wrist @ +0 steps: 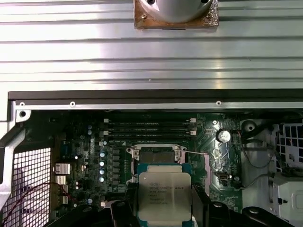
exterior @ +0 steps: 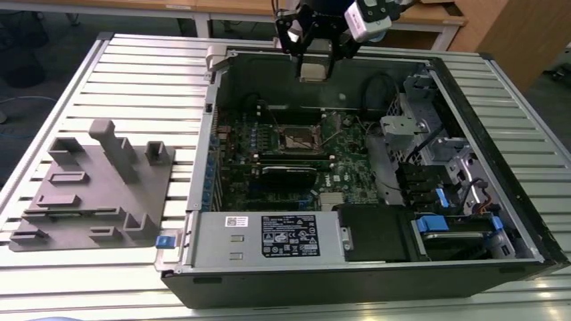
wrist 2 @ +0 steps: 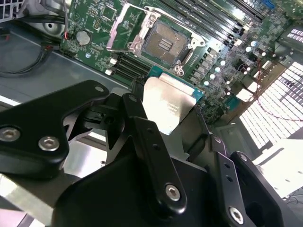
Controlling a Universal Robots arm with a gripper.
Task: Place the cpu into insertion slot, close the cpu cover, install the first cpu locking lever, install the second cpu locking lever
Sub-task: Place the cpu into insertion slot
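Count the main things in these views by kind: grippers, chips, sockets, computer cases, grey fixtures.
gripper: 1
cpu, held between its fingers: 1
insertion slot, empty: 1
computer case, open: 1
grey fixture on the table, at the exterior view's left: 1
Total: 5

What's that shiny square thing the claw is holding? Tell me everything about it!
That is the cpu, a small flat square chip. Its top is a dull silver-grey metal plate with tiny print, and a thin blue-green edge peeks out around it. The claw pinches it from two opposite sides, with the black fingers touching its edges. It hangs in the air over the green motherboard, above the open insertion slot, not in it yet.
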